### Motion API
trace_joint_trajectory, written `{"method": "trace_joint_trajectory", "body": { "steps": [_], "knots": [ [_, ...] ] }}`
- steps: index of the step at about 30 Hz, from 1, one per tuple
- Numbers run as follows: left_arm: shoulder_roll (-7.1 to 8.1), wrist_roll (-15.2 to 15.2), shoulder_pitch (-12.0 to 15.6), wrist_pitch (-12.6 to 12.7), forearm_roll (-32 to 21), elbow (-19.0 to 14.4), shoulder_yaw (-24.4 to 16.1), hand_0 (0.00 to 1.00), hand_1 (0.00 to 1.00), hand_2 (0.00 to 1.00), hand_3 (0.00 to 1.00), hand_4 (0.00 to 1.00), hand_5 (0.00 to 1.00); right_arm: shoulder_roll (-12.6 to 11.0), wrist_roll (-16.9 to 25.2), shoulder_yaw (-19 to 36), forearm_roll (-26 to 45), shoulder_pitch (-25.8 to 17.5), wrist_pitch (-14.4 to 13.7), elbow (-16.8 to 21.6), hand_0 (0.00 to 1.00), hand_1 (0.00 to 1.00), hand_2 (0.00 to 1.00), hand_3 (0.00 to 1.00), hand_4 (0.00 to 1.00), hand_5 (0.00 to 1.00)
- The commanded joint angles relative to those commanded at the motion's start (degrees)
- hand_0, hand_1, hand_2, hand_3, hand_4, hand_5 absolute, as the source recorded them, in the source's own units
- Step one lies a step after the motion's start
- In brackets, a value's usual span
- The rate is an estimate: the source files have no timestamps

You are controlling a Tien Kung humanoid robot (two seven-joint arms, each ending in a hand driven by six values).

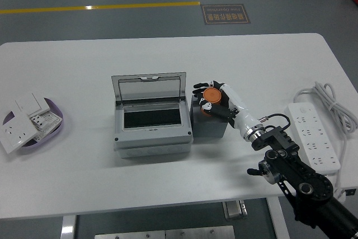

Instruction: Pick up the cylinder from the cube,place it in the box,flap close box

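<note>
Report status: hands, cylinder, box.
Right hand closed on orange cylinder above dark cube. Left hand out of view. Grey box open, lid up, path clear.

**Surfaces as I see them**

My tabletop (84, 65) looks smooth, matt white. The box (152, 117) reads as grey plastic with a glossy clear lid (150, 89). The cube (210, 125) is matt dark grey, the cylinder (212, 94) smooth orange. The power strip (313, 135) is glossy white plastic.
</note>
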Motion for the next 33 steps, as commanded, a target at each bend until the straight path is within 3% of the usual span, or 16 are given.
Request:
{"method": "trace_joint_trajectory", "body": {
  "steps": [9,11,12,23,24,29,30,33],
  "knots": [
    [-0.05,-0.04,0.01,-0.03,0.03,0.0,-0.07,0.641,0.671,0.661,0.708,0.757,0.306,0.05,0.5,0.26,0.99,-0.1,-1.19,1.34,0.726,0.619,0.548,0.515,0.05,0.002],
    [-0.04,-0.04,0.0,-0.03,0.14,0.0,-0.21,0.641,0.671,0.661,0.708,0.757,0.306,-0.08,0.61,0.44,1.33,-0.2,-1.79,2.71,0.726,0.619,0.548,0.515,0.05,0.002],
    [-0.03,-0.04,0.0,-0.03,0.16,0.0,-0.24,0.641,0.672,0.662,0.709,0.758,0.31,-0.15,0.66,0.49,1.48,-0.23,-2.01,3.32,0.711,0.597,0.525,0.466,0.11,0.002],
    [-0.15,-0.05,0.06,-0.01,0.1,0.0,-0.32,0.64,0.672,0.662,0.709,0.758,0.31,-1.54,-0.49,-2.07,0.9,-0.8,-6.46,14.59,0.715,0.594,0.523,0.451,0.125,0.002],
    [-0.14,-0.02,0.07,-0.01,0.13,0.0,-0.36,0.64,0.672,0.662,0.709,0.758,0.312,-1.64,-0.98,-2.88,0.01,-0.82,-6.72,15.83,0.607,0.528,0.487,0.407,0.142,0.002],
    [-0.11,0.05,0.08,0.03,0.24,0.0,-0.52,0.64,0.672,0.662,0.709,0.758,0.312,-1.21,-3.71,-6.73,-5.4,-0.48,-7.57,20.57,0.607,0.528,0.487,0.407,0.142,0.002],
    [-0.11,0.04,0.08,0.03,0.23,0.0,-0.51,0.641,0.672,0.662,0.709,0.76,0.312,-0.84,-4.26,-7.52,-6.61,-0.31,-7.8,20.79,0.274,0.293,0.394,0.345,0.053,0.002],
    [-0.17,0.04,0.05,0.05,0.17,0.0,-0.44,0.641,0.672,0.662,0.709,0.76,0.312,0.31,-6.14,-9.28,-10.2,0.21,-8.5,20.7,0.274,0.293,0.394,0.345,0.053,0.002]
  ]
}}
